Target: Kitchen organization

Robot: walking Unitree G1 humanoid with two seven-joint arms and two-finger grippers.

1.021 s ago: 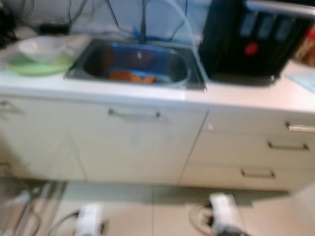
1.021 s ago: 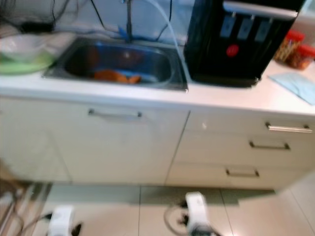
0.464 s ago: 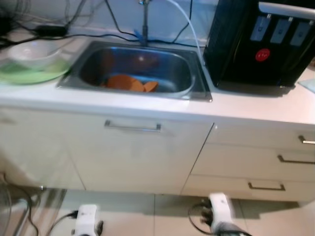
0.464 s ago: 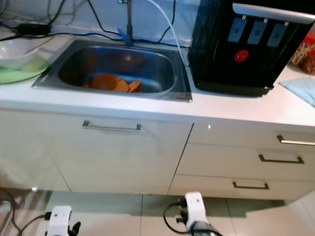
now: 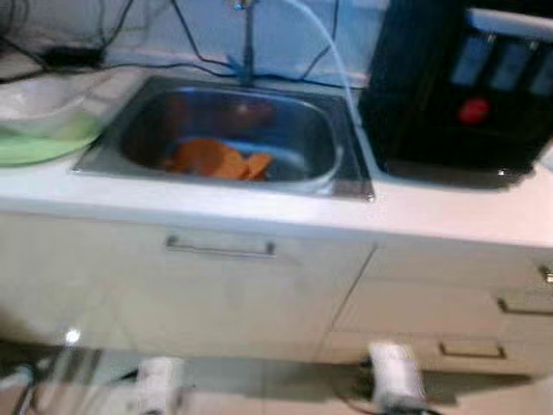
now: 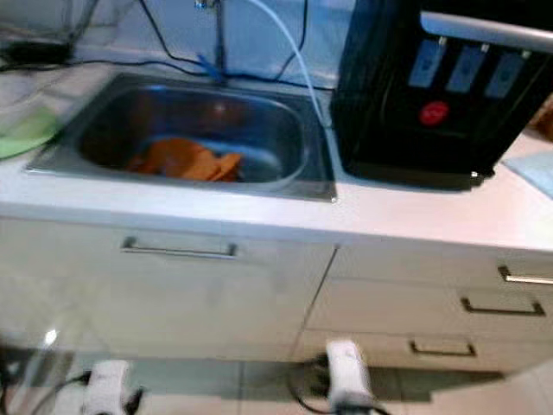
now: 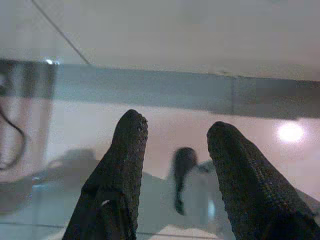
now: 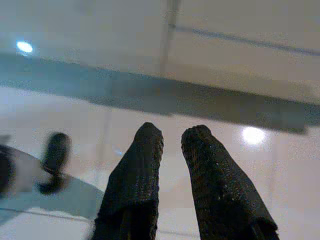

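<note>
A single rounded-rectangular sink point(image 5: 346, 164) of brushed stainless steel is sunk into the pale, smooth tabletop point(image 6: 415, 226), and in its basin lies a crumpled orange item point(image 5: 216, 160), soft-edged and folded, too blurred to say what it is. At the back rim stands one thin metal faucet point(image 6: 216, 39), with a pale flexible hose point(image 6: 298, 52) curving past it and several dark cables point(image 5: 130, 35) trailing along the wall. To the left on the tabletop sits one flat green plate point(image 5: 34, 147) with one translucent white bowl point(image 5: 39, 95) resting on it. To the right of the sink stands one boxy, glossy black water dispenser point(image 6: 441, 95) with three light tabs and one red round button on its front. Below, the cream cabinet fronts carry slim metal bar handles: one on the door point(image 6: 179, 251) under the sink and three on the drawers point(image 6: 501, 307) at the right. The left tool point(image 7: 175, 165) hangs low over the glossy tiled floor point(image 7: 200, 30), its two black, textured fingers spread apart and holding nothing. The right tool point(image 8: 172, 160) also hangs over the floor, its two fingers a narrow gap apart, holding nothing.
</note>
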